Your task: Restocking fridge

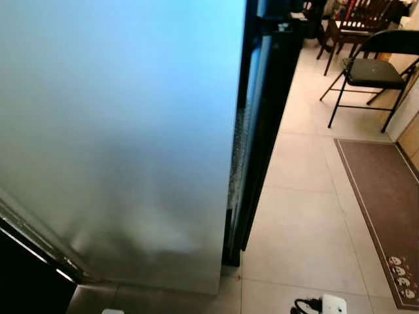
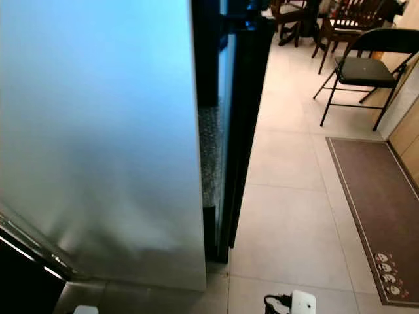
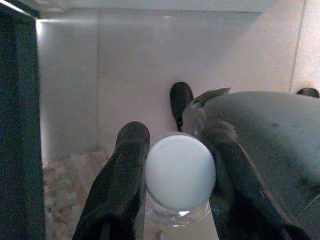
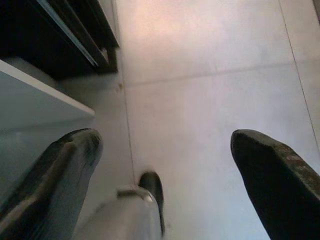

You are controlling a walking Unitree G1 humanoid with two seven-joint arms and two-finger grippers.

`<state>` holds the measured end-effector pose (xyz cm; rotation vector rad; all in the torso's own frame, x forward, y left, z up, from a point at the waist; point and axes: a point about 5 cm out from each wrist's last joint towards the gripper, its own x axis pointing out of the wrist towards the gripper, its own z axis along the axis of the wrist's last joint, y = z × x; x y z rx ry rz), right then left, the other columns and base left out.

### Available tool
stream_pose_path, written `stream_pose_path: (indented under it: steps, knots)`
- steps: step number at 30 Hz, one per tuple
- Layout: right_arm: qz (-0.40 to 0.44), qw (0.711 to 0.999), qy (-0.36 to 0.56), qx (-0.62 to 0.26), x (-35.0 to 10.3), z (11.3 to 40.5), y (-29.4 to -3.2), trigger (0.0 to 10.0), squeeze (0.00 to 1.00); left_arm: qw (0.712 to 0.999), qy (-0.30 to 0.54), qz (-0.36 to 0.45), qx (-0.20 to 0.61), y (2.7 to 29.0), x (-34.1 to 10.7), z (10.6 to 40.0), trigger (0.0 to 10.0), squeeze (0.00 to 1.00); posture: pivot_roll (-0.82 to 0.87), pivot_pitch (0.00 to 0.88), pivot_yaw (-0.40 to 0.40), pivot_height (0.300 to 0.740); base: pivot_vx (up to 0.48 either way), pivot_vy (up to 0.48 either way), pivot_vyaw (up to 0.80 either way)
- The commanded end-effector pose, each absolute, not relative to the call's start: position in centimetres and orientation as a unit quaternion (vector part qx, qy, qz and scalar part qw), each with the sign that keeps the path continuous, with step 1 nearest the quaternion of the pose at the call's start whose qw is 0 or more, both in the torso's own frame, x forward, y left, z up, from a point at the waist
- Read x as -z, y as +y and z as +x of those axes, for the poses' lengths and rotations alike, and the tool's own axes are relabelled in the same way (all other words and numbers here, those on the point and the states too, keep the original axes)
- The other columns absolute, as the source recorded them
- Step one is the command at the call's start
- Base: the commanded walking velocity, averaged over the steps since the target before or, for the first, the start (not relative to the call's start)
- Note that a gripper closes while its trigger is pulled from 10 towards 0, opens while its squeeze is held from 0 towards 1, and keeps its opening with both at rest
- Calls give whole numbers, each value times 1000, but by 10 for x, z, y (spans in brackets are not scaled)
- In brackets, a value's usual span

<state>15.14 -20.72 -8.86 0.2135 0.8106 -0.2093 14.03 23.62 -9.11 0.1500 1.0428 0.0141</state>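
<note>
The open fridge door (image 1: pixel 118 131), a pale grey-blue panel, stands close in front of me on the left. Behind its right edge is the dark fridge body (image 1: pixel 262 131). In the left wrist view my left gripper (image 3: pixel 175 145) is shut on a clear bottle with a white ribbed cap (image 3: pixel 180 172), one black finger (image 3: pixel 122 170) on each side of its neck. It hangs low over pale floor tiles beside my own leg (image 3: pixel 270 130). My right gripper (image 4: pixel 165 145) is open, its fingers wide apart above bare tiles near the fridge's bottom edge (image 4: pixel 75 45).
A black folding chair (image 1: pixel 373 69) stands at the back right, with wooden chairs (image 1: pixel 357 19) behind it. A brown mat (image 1: pixel 383 196) lies along the right. A white plug with a black cable (image 1: pixel 330 305) lies on the tiles near my feet.
</note>
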Motion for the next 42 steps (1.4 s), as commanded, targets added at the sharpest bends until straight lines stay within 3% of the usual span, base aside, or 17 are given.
stream_pose_path:
  steps: [1,2,4,7,14,17,20,31,36,42]
  knots:
    - [93,914,377,115,87,149,-213,10000,0,860,505,77,-11,240,93,134,10000,0,14,7,-16,740,0,0,0]
    - [91,917,370,119,86,149,-214,10000,0,859,506,77,-11,240,93,133,10000,0,9,2,-16,740,0,0,0]
    - [61,961,249,104,35,230,-239,10000,0,857,509,78,-13,239,94,130,10000,0,5,0,-20,740,0,0,0]
    - [55,976,190,95,14,250,-241,10000,0,855,512,77,-18,238,96,127,10000,0,-1,0,-30,740,0,0,0]
    - [49,993,91,54,-18,273,-228,10000,0,854,515,71,-34,236,98,120,10000,0,-6,0,-38,740,0,0,0]
    - [30,998,55,15,-32,280,-215,10000,0,852,517,72,-37,237,99,117,10000,0,-11,0,-36,740,0,0,0]
    - [41,998,26,-38,-51,289,-186,10000,0,852,516,73,-43,238,99,114,10000,0,-28,0,-39,740,0,0,0]
    - [35,998,11,-44,-89,335,-165,10000,0,853,515,66,-46,231,100,117,10000,0,-10,0,-23,740,0,0,0]
    - [55,998,5,-24,-101,349,-160,10000,0,854,515,59,-54,228,101,117,10000,0,-10,0,-24,740,0,0,0]
    - [61,996,-1,-58,-114,361,-145,10000,0,853,516,60,-54,227,102,116,10000,0,4,0,-28,740,0,0,0]
